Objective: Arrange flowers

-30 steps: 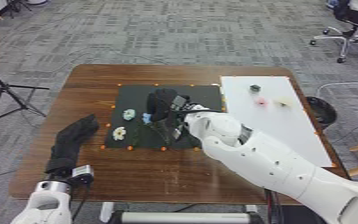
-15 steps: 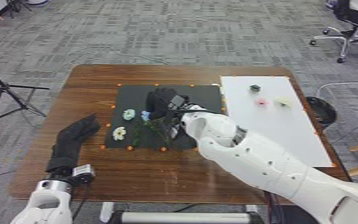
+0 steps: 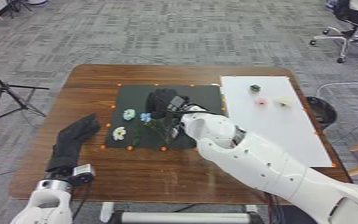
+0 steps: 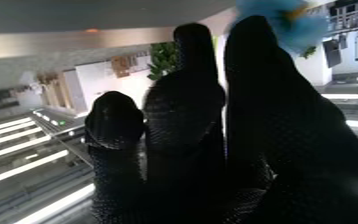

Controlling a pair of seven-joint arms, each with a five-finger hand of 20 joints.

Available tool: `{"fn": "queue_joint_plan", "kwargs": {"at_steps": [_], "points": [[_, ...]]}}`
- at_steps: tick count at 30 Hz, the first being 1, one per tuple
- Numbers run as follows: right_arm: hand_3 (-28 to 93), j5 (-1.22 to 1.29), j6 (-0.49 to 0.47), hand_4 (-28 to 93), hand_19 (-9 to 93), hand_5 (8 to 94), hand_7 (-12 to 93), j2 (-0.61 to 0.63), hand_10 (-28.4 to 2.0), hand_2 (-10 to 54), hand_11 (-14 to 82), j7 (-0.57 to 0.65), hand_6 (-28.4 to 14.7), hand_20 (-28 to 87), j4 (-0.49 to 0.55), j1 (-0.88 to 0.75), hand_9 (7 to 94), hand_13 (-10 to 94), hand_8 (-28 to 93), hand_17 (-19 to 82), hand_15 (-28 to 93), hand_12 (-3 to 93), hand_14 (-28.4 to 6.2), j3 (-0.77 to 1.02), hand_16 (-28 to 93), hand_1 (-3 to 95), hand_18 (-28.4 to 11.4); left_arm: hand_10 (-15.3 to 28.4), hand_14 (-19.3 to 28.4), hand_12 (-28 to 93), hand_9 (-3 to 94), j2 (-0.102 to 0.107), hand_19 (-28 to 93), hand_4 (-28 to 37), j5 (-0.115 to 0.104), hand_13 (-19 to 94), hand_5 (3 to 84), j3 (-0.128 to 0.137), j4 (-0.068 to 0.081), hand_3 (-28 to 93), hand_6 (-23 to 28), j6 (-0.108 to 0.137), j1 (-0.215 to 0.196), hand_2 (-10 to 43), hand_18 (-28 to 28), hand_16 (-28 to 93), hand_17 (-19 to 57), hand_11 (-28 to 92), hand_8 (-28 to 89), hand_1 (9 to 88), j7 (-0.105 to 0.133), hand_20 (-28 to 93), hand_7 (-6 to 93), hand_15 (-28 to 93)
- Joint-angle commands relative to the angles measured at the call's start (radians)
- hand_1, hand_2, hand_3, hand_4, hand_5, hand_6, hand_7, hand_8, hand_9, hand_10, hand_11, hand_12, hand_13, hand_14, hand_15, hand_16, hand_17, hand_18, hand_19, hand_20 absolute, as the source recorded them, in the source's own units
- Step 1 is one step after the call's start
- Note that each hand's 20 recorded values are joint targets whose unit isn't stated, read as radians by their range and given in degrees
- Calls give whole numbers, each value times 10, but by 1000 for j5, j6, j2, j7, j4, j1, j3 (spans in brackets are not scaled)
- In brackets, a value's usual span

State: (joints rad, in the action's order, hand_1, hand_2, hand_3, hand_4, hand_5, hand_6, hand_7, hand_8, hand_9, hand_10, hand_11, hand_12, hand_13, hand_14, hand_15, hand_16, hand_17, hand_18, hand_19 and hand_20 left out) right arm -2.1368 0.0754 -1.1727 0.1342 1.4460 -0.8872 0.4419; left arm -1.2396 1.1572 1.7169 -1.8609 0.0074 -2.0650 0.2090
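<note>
R hand: over dark mat (image 3: 133, 96), the right hand (image 3: 161, 100) is seen just beside the blue flower (image 3: 146, 117); its grip cannot be told, stems near it being partly hidden by glove.
L hand: the left hand (image 3: 76, 136) is seen open at near left of brown table (image 3: 140, 172), w/ fingers partly bent, pointed right toward mat.
Blue fl.: in wrist view it is cut by the edge & partly covered by R glove.
Green leaves (image 4: 163, 56): partly blocked by same glove; which fl. they belong to cannot be told.
Mat, left: pale blue flower (image 3: 128, 114) is laid far, white flower (image 3: 119, 133) near, w/ green stems (image 3: 137, 134) to their right.
White board, right: dark green item (image 3: 254, 88), pink flower (image 3: 261, 101) and pale yellow flower (image 3: 284, 102) are placed at far part.
Container: black bin (image 3: 322, 112) is standing right of table, partly hidden; contents cannot be made out.
</note>
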Motion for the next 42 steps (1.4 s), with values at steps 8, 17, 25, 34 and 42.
{"fn": "queue_joint_plan", "kwargs": {"at_steps": [8,17,25,34,42], "points": [[595,-16,-103,-162,877,603,176,8,-86,-94,84,12,19,547,16,13,597,818,-8,441,612,114,-12,43,335,568,-188,149,192,125,410,-4,120,-283,2,326,437,-4,7,689,64,-10,-7,77,147,43,-26,160,-38,158,-11,156,46,185],[659,75,-111,-157,776,476,160,51,-117,-95,60,-42,5,540,103,33,472,708,-90,343,577,124,-77,196,295,454,-213,144,188,126,409,-4,121,-283,2,327,433,5,0,679,57,-17,-23,73,147,40,-27,160,-37,156,-10,154,48,184],[677,53,-63,-147,289,376,53,270,-145,-95,22,31,-34,325,300,-77,329,290,-51,113,68,136,-197,415,292,165,-198,137,154,126,427,31,78,-283,-36,321,466,-61,7,708,42,238,-23,61,102,35,25,174,-55,161,178,144,98,132],[623,49,9,-135,295,331,25,394,-152,-95,16,120,-49,307,282,-262,309,315,-36,140,59,136,-198,584,273,157,-216,141,143,117,479,18,78,-283,-58,350,520,-5,-32,719,30,328,-48,88,82,30,76,191,-70,168,237,161,135,110],[656,22,38,-152,553,458,100,412,-129,-95,60,200,-42,434,196,-326,478,594,-63,230,191,139,-143,623,244,292,-217,139,152,115,472,14,107,-283,-53,356,509,86,-88,726,30,215,-85,95,108,30,63,190,-75,163,137,176,134,129]]}}
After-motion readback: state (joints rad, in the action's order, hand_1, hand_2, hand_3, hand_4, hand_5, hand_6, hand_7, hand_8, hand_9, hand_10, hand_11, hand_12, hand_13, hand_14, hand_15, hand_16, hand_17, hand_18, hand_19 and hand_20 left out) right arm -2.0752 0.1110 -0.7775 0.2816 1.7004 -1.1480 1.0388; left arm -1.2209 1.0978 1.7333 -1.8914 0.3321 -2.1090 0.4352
